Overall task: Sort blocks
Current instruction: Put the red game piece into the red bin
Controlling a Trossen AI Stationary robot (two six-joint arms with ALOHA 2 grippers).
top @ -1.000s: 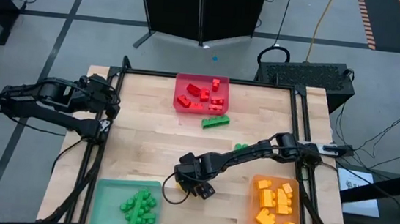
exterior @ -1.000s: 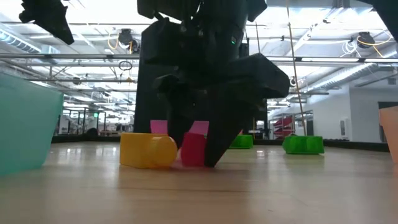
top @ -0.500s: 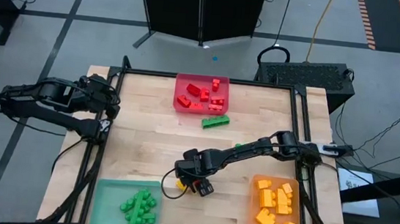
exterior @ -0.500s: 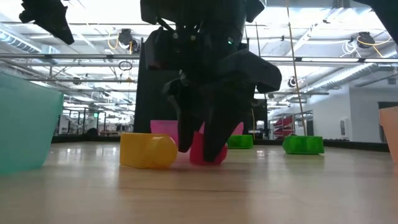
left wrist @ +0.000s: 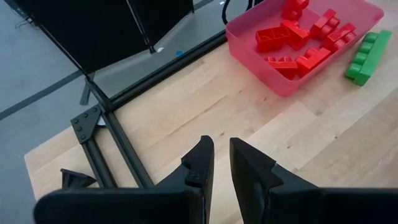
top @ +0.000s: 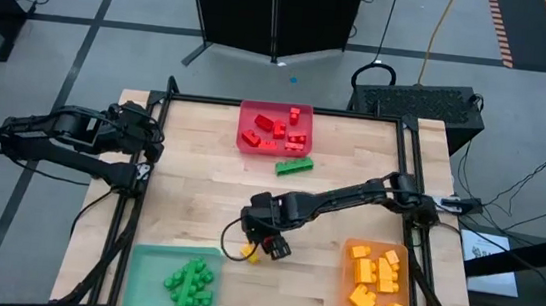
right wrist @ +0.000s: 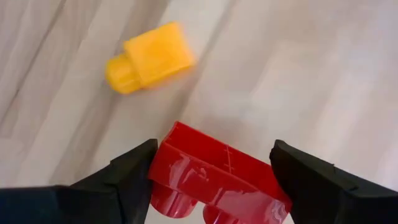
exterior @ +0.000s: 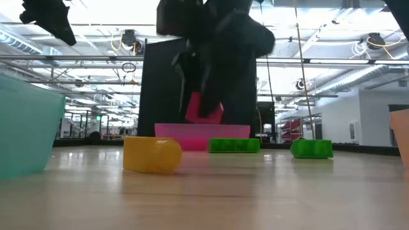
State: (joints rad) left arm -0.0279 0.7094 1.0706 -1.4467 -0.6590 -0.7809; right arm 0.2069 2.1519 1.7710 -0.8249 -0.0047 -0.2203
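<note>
The table (top: 199,186) carries three trays: a red tray (top: 244,142) at 12 o'clock, a green tray (top: 147,261) at 7 o'clock and an orange tray (top: 349,281) at 5 o'clock. The left arm waits off the table's 9 o'clock edge; its gripper (left wrist: 221,163) has fingers nearly together with only a thin gap and nothing between them.

The right arm reaches in from 3 o'clock toward the table's middle, and the right gripper (right wrist: 211,177) is clenched on a red block (right wrist: 214,180), with one finger pressed to each side of it. In the low view this red block (exterior: 203,108) hangs clear of the table, above the wood.

Just below the gripper lies a loose yellow block (top: 251,256) on the table, toward 6 o'clock from centre; the right wrist view shows it (right wrist: 149,57) on bare wood, apart from the held block.

A long green block (top: 294,167) lies just outside the red tray's 5 o'clock corner. Another small green block (exterior: 312,149) sits on the table near the right arm, toward 3 o'clock.

Red blocks (top: 273,128) fill the red tray, green blocks (top: 188,284) the green tray, and yellow-orange blocks (top: 378,289) the orange tray.
</note>
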